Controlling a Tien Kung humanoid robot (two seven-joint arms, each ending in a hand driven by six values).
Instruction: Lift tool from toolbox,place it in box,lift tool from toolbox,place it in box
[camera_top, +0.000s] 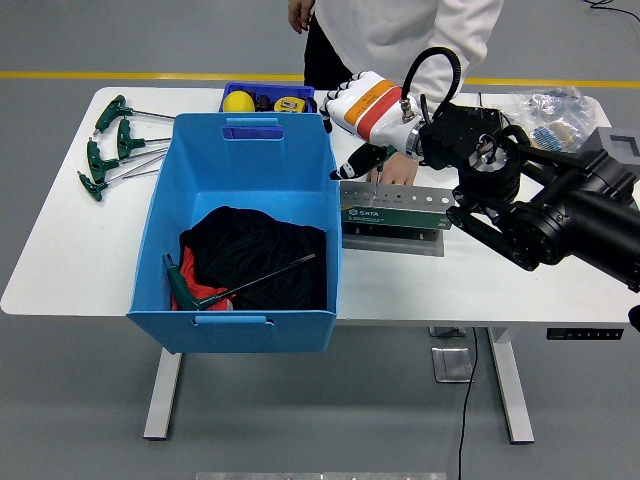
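White desk (70, 250) on a grey floor with a yellow line behind. One blue box (240, 240) on it, holding one black cloth (255, 255) and one green-handled tool (185, 290), shaft across the cloth. Four green T-handle tools (110, 145) lie left of the box. One green toolbox (395, 210) right of it. My right hand (360, 105) hangs above the toolbox's far left corner, fingers (330, 110) loosely spread, empty. A person's hand (395, 172) touches the toolbox.

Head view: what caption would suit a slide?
Robot's right hand hovers open between blue box and toolbox, one tool already inside.
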